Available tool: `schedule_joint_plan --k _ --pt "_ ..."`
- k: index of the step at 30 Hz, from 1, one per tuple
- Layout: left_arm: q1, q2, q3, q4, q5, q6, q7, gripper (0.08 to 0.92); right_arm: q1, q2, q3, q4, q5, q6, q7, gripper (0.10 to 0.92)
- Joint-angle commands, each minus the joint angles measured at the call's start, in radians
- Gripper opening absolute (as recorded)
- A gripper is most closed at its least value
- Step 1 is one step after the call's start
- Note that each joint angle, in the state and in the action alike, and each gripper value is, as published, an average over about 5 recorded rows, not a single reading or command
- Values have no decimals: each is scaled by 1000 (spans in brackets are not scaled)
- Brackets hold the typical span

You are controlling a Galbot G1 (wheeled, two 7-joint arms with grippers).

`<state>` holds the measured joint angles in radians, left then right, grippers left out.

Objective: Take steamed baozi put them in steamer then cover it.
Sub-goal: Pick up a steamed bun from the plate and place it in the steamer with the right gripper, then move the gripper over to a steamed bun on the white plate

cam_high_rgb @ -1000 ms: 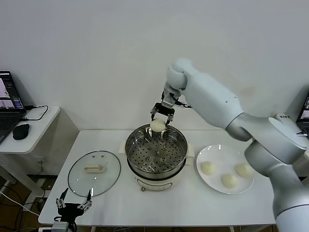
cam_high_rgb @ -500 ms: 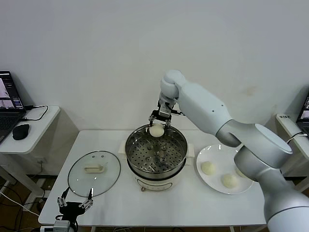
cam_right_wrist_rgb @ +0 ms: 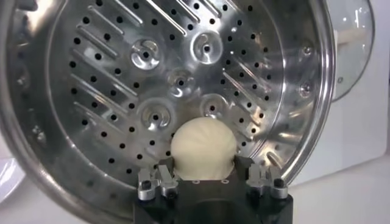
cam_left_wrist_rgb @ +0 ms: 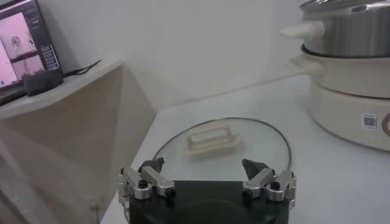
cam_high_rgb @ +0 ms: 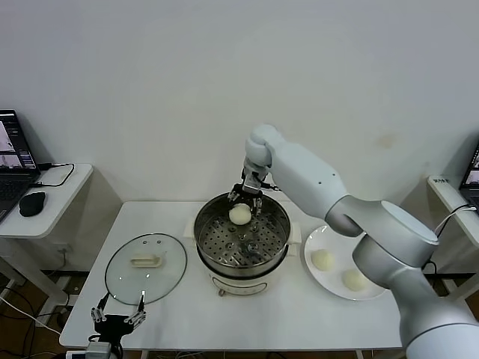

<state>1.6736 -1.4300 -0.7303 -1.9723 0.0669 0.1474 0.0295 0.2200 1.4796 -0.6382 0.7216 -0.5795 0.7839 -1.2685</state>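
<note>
Steel steamer [cam_high_rgb: 242,243]: right end effector [cam_high_rgb: 245,203] grips one baozi [cam_high_rgb: 239,215]; two on plate [cam_high_rgb: 334,287]; left end effector [cam_high_rgb: 118,315] open.

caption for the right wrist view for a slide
Right gripper holds a baozi above the steamer tray.

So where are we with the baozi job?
None is on the tray yet. The right tool holds the first baozi inside the steamer. Two more show on the plate; the cover lies beside the steamer, the open left tool near it.
</note>
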Motion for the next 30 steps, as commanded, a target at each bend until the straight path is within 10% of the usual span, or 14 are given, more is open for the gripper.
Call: schedule_joint_plan --k 1,17,30 --pt "-2 1 1 7 -1 -1 -1 823 -9 12 -1 -20 0 0 17 620" --pt "6 -2 1 3 1 -2 -2 823 22 -100 3 152 133 -173 -41 822" --pt "15 7 3 -24 0 6 9 823 86 -556 55 616 539 -952 -71 823"
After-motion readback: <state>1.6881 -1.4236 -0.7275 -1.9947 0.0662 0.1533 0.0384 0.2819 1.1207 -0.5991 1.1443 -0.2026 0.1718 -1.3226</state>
